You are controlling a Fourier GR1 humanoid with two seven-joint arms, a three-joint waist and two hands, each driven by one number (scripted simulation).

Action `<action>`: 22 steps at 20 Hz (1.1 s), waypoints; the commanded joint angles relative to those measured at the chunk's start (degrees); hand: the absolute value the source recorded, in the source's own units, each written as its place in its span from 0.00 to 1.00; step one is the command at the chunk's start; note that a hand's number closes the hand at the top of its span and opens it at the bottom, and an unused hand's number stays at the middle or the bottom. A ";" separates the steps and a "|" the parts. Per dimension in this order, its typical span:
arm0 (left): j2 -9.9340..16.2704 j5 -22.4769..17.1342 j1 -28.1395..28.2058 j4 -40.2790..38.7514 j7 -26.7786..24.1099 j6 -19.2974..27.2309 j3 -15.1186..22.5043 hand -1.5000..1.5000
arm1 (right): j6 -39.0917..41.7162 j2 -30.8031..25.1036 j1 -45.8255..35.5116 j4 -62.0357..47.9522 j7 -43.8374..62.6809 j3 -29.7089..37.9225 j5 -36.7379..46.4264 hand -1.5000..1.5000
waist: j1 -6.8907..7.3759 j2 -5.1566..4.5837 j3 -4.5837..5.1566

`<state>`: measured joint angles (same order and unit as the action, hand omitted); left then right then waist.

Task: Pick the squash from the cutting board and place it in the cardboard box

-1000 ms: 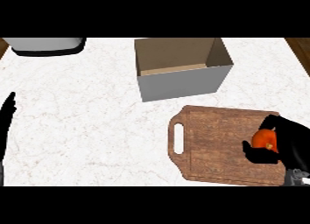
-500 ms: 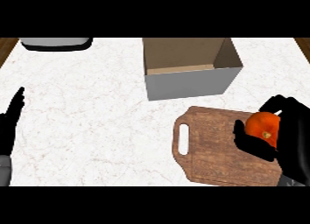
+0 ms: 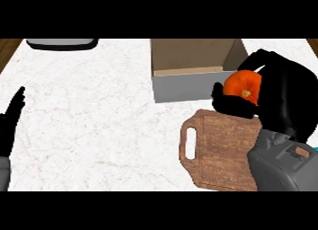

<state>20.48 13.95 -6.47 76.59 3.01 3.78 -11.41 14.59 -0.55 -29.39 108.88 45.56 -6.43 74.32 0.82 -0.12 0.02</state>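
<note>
White marbled countertop fills most of the view, with dark wood showing at the upper corners. At the right of the frame the orange squash is off the board and held in the air, the right hand curled round it with fingers wrapped below and behind it; it hangs just beside the right front corner of the cardboard box, partly overlapping the right end of the box's front wall as seen from above. So the pick looks done, and what remains, as I judge it, is to carry the squash leftward over the opening, lower it and let go. The wooden cutting board lies below the hand at lower right, its handle slot facing left, now bare. The box's grey front wall stands between board and opening, so the squash must pass above the rim; the opening itself looks roomy. The left hand rests at the left edge, fingers straight and holding nothing. A grey tray-like object sits at upper left, well apart.
</note>
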 commanded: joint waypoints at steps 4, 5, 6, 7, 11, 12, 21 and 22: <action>-1.11 0.82 -1.18 -0.21 0.06 -0.01 1.08 0.50 | -14.02 0.54 -15.80 -24.06 -0.23 8.06 -5.91 1.00 | 0.75 -0.36 -0.03; -1.20 0.65 0.80 -0.62 -2.05 -0.38 1.09 0.50 | -13.12 0.54 -20.14 -26.99 0.20 11.72 -6.32 1.00 | 1.03 -0.41 -0.01; -1.38 0.98 0.64 0.60 -0.34 0.40 0.80 0.50 | -15.06 0.49 -19.18 -28.65 -1.56 12.45 -6.98 1.00 | 0.43 -0.20 -0.03; -2.33 1.51 -0.54 1.22 0.75 1.60 1.25 0.50 | -16.61 0.07 -21.05 -31.74 -2.90 14.15 -8.52 1.00 | 0.52 -0.26 -0.04; -2.34 1.94 0.67 1.09 0.65 1.12 1.37 0.50 | -24.14 0.55 -24.48 -44.05 -5.63 14.60 -10.23 1.00 | 0.48 -0.22 -0.03; -0.80 1.45 -3.84 -1.53 1.87 -0.09 0.68 0.50 | -24.91 0.55 -29.64 -48.54 -4.06 15.64 -10.71 1.00 | 0.71 -0.45 -0.01; -1.28 0.83 -2.47 -0.63 -0.09 -0.21 0.09 0.50 | -39.67 -3.92 -36.40 -75.49 -9.27 21.90 -8.65 1.00 | 2.08 -0.98 -0.01; -1.56 1.92 -1.27 2.86 1.63 -0.54 1.83 0.50 | -39.45 -6.13 -37.26 -77.57 -11.26 23.47 -10.14 1.00 | 2.40 -0.95 -0.06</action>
<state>19.07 15.38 -8.08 76.59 2.94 3.72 -10.61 -20.12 -4.06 -64.04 40.38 35.83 14.38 64.16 2.60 -0.92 0.01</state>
